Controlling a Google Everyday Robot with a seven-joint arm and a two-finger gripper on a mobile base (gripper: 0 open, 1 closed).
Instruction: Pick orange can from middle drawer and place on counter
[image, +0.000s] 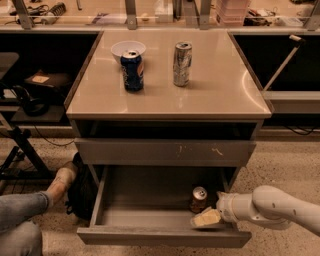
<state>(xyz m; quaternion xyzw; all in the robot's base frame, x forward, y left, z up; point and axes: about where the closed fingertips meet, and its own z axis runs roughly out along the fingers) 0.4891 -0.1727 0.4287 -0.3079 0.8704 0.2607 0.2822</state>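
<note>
The orange can (199, 199) stands upright near the back right of the open drawer (145, 202), the lowest one, pulled out toward me. My gripper (206, 218) is inside the drawer's right front corner, just in front of the can and a little to its right, on the end of the white arm (272, 207) that comes in from the right. It holds nothing. The beige counter (220, 85) tops the cabinet above.
A dark blue can (132, 70), a taller silver can (182, 63) and a white bowl (128, 48) stand on the counter. A closed drawer front with pale scratches (165, 151) sits above the open drawer. A person's leg (22, 220) and a black bag (82, 192) are at the lower left.
</note>
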